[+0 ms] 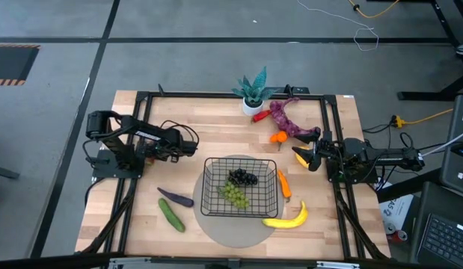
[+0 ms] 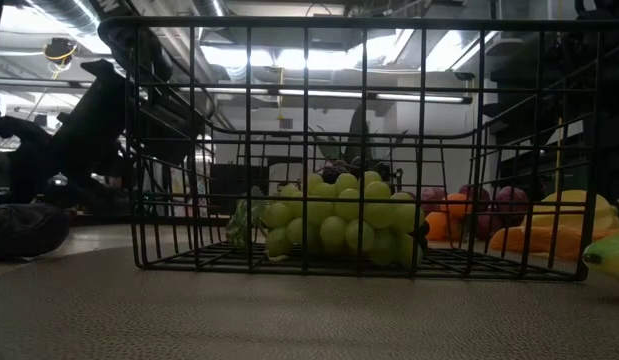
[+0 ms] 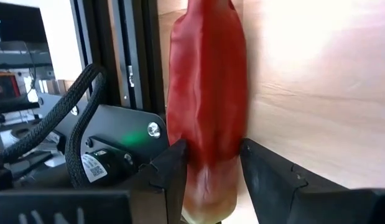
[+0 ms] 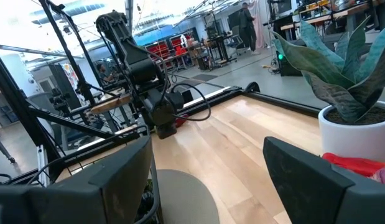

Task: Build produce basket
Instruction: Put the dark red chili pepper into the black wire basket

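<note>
The left gripper (image 1: pixel 156 154) hangs over bare table left of the basket (image 1: pixel 270 166); its fingers (image 3: pixel 173 168) are clamped on a red pepper (image 3: pixel 208 93), gripped near one end so most of it sticks out ahead of the jaws. The step in hand looks like carrying this pepper to the basket. A grip this far off-centre may let the pepper pivot, so a slow, level carry seems wise; lift it high enough that the overhanging end clears the wire rim. The basket sits on a grey disc (image 1: pixel 216 224) at mid-table; dark grapes (image 1: pixel 242 177) and green grapes (image 1: pixel 233 194) fill its middle, so the open left side is the better spot. Bring the pepper low inside the rim before letting go, or it may bounce out through the low mesh; withdraw straight up so the fingers do not snag a wire and drag the basket. The right gripper (image 1: pixel 304 158) waits just right of the basket, fingers spread wide with nothing between them; it is close enough that the left arm should stay on its own side.
</note>
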Motion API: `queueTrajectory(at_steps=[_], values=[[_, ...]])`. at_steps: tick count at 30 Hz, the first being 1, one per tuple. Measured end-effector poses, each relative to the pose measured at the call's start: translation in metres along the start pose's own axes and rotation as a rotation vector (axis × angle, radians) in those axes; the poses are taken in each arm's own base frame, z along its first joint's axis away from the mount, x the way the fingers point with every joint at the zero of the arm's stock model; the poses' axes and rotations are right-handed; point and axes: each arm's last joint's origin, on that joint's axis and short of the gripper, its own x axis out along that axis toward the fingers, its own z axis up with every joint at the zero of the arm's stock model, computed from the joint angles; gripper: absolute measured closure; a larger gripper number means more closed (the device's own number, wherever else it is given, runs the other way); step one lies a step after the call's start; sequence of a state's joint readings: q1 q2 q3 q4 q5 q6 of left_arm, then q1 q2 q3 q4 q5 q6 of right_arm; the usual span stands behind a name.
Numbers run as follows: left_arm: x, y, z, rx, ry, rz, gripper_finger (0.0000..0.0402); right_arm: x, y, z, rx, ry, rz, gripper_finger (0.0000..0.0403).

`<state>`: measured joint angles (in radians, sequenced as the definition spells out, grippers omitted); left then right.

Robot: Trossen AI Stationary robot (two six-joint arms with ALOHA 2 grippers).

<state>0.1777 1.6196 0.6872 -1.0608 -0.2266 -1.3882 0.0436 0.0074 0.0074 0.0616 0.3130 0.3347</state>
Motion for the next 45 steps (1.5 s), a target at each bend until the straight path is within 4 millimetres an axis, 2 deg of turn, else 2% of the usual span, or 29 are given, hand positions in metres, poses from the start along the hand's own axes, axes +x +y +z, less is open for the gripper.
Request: queueTrajectory(at_steps=[5,12,17,24,28,37,45], values=[[0.000,0.000,0.000,0.010,0.003,-0.001,0.0284,0.000,0.000,0.000,0.000,0.000,0.000,0.0093],[-0.001,-0.001,-0.004,0.029,-0.002,-0.003,0.0379,0.000,0.000,0.000,0.000,0.000,0.000,0.0093],[-0.008,-0.005,-0.008,0.062,-0.074,-0.014,0.0390,0.000,0.000,0.000,-0.002,0.000,0.000,0.0093],[-0.053,-0.028,-0.007,0.117,-0.295,-0.160,0.0401,0.000,0.000,0.000,-0.003,0.000,0.000,0.0093],[-0.082,-0.035,-0.001,0.181,-0.470,-0.184,0.0401,0.000,0.000,0.000,-0.003,0.000,0.000,0.0093],[-0.142,-0.040,0.018,0.221,-0.807,-0.187,0.0401,0.000,0.000,0.000,-0.003,0.001,0.001,0.0093],[-0.194,-0.038,0.024,0.293,-0.930,-0.231,0.0401,0.000,0.000,0.000,-0.003,0.001,0.000,0.0093]])
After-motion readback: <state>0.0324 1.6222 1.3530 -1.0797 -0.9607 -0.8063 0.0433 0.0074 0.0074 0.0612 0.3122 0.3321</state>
